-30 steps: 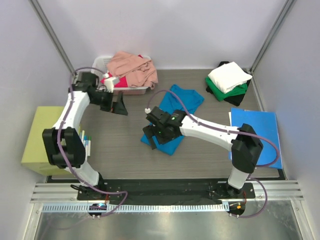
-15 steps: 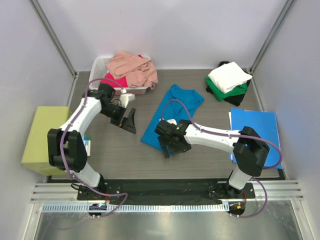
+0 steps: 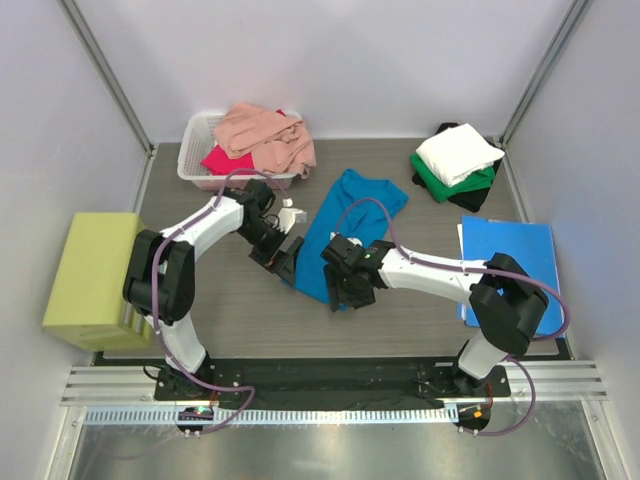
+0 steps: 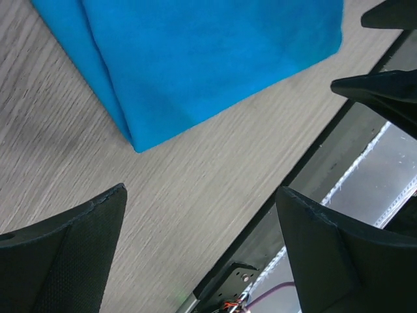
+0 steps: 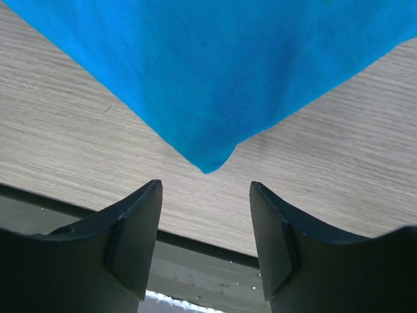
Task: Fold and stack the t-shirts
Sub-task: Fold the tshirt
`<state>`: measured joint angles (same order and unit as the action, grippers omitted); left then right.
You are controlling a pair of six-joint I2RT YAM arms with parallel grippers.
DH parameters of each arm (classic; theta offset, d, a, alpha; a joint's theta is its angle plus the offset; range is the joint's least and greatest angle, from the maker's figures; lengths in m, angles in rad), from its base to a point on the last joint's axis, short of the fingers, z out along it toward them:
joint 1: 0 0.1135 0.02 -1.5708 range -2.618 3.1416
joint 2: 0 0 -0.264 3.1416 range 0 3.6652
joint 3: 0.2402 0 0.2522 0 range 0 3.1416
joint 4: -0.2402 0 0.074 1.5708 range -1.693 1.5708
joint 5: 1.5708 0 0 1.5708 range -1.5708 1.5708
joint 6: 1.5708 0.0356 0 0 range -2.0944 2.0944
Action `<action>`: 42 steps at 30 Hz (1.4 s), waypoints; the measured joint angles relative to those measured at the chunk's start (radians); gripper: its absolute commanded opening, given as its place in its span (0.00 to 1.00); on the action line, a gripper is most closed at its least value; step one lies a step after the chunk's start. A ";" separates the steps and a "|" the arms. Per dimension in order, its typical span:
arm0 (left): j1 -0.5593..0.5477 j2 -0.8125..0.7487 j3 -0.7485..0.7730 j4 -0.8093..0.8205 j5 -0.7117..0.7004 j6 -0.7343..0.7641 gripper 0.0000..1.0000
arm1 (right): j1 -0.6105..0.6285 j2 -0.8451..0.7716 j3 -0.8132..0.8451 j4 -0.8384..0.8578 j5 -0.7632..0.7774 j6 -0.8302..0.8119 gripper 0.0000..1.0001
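So that I can fold the blue shirt [image 3: 345, 225], my right gripper [image 5: 205, 188] stands spread at its six o'clock corner, my left gripper [image 4: 201, 190] spread wide at eight.

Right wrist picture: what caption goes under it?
The right hand, open, poised over a corner of the blue t-shirt on the wood-grain table.

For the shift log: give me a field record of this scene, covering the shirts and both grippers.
centre: teal-blue shirt, lying flat
left gripper: open, beside that shirt's near left edge, holding nothing
right gripper: open, shirt's near corner just ahead of its jaws, not gripped
basket: pink shirt and magenta shirt, unfolded
far right stack: white shirt over green shirt over black shirt
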<state>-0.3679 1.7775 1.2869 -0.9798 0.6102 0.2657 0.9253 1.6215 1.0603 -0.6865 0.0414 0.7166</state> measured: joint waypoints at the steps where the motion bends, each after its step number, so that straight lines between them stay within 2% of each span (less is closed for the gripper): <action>1: -0.004 0.009 -0.003 0.010 -0.005 -0.005 0.93 | -0.006 0.000 -0.008 0.011 -0.006 0.001 0.59; 9: -0.045 0.026 -0.033 0.109 -0.082 -0.054 0.84 | -0.030 0.002 -0.029 0.061 -0.060 0.003 0.54; 10: -0.054 0.028 -0.035 0.120 -0.096 -0.058 0.81 | -0.031 0.002 -0.031 0.067 -0.065 0.003 0.53; 11: -0.062 0.030 -0.037 0.130 -0.108 -0.064 0.74 | -0.033 0.003 -0.033 0.072 -0.069 0.002 0.52; 13: -0.073 0.035 -0.040 0.150 -0.132 -0.076 0.70 | -0.039 0.006 -0.038 0.083 -0.077 0.002 0.50; 22: -0.082 0.088 -0.040 0.206 -0.206 -0.076 0.65 | -0.051 0.028 -0.057 0.113 -0.103 0.002 0.45; 28: -0.082 0.099 -0.042 0.217 -0.209 -0.081 0.46 | -0.053 0.028 -0.080 0.118 -0.110 0.002 0.39; 31: -0.082 0.106 -0.042 0.221 -0.206 -0.082 0.42 | -0.058 0.028 -0.084 0.122 -0.114 0.002 0.36; 42: -0.082 0.112 -0.042 0.220 -0.198 -0.082 0.39 | -0.061 0.028 -0.090 0.134 -0.122 0.001 0.35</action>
<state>-0.4496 1.8896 1.2449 -0.7593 0.4118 0.1837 0.8642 1.6493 0.9707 -0.5529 -0.0811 0.7174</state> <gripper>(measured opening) 0.393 0.353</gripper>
